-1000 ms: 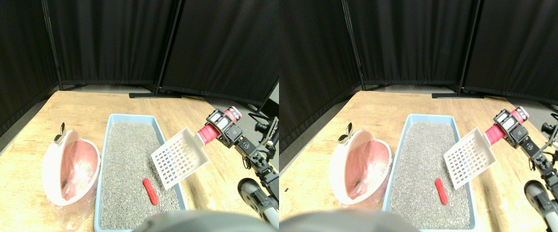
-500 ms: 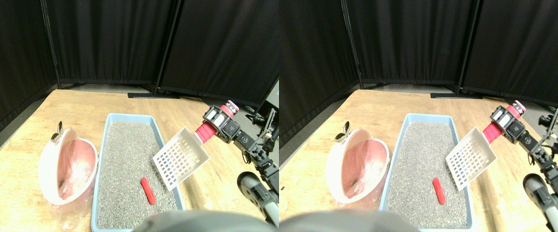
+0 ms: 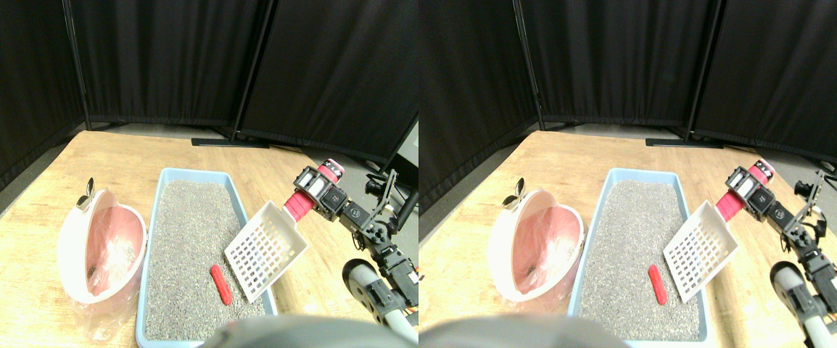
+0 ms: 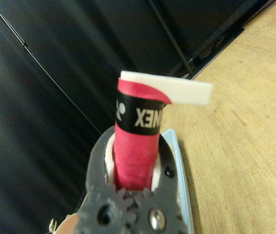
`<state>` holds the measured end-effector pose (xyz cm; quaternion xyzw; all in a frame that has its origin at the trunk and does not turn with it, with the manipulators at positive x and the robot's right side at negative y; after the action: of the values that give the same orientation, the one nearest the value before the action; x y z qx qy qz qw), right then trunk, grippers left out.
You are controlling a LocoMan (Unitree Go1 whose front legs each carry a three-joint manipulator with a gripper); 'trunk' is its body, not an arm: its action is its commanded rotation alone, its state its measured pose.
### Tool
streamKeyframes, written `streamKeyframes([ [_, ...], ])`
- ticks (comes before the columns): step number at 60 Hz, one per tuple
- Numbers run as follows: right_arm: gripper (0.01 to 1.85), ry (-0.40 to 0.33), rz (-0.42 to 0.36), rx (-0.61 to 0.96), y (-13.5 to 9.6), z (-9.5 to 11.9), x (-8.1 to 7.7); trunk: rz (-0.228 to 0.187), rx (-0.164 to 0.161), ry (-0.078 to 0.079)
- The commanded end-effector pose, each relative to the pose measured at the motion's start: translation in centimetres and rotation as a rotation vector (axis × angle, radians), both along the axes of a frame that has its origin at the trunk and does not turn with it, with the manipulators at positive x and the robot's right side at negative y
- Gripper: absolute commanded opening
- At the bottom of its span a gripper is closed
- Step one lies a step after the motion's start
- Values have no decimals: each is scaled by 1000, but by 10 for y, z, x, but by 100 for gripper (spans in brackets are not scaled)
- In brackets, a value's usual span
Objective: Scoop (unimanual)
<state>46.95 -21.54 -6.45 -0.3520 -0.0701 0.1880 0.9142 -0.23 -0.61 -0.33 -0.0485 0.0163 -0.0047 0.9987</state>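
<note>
Wooden table (image 3: 19, 290), black curtains behind. Right gripper (image 3: 315, 194) clenched on scoop (image 3: 266, 249) handle, poised over litter tray (image 3: 165, 217). Next, probably: dip under red piece (image 3: 221, 283).

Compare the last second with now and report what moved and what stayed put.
The right gripper has carried the white slotted scoop down and toward the litter, its front edge now lower over the blue litter tray, nearer the red piece. Nothing was taken hold of or let go; the pink-wrapped handle stays clamped. The red piece, tray and pink bin kept their places.
</note>
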Motion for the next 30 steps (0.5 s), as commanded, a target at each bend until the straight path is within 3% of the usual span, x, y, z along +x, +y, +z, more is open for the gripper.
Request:
streamKeyframes([
  [1, 5, -75, 20, -37, 2, 8, 2, 5, -25, 10],
  [22, 5, -91, 53, -46, 2, 8, 3, 9, -23, -20],
  [30, 5, -86, 40, -57, 4, 7, 3, 9, -24, -25],
])
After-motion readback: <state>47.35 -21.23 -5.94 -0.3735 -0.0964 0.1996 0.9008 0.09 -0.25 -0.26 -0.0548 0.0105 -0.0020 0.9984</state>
